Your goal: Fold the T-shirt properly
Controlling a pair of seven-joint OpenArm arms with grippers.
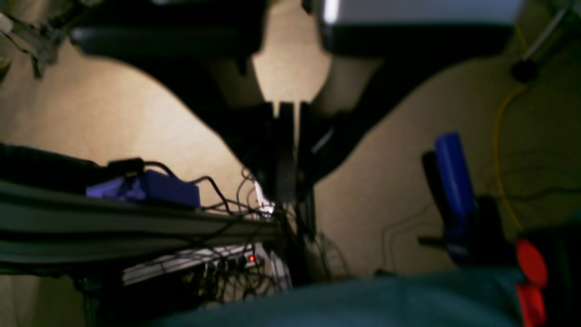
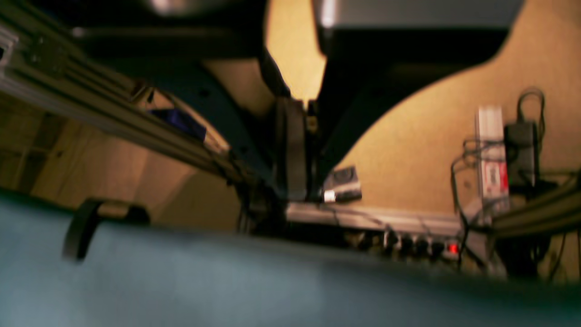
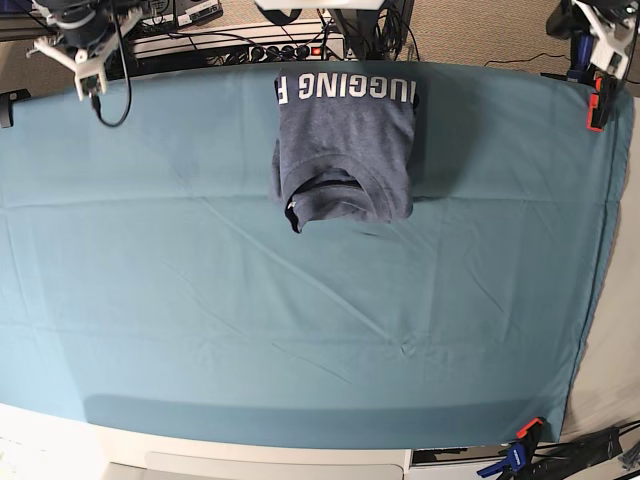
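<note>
The blue-grey T-shirt (image 3: 345,140) lies folded into a compact rectangle at the far middle of the teal table cloth (image 3: 300,330). Its white lettering (image 3: 345,88) is along the far edge and its collar (image 3: 325,195) faces the near side. My left gripper (image 3: 605,30) is raised off the table's far right corner, away from the shirt, with jaws together and empty (image 1: 295,118). My right gripper (image 3: 85,60) is at the far left corner, also away from the shirt, jaws together and empty (image 2: 306,113). The shirt is not in either wrist view.
A red clamp (image 3: 597,100) holds the cloth at the far right edge, and a blue and orange clamp (image 3: 515,455) at the near right corner. A black clamp (image 3: 8,105) sits on the left edge. A power strip (image 3: 250,45) and cables lie behind the table.
</note>
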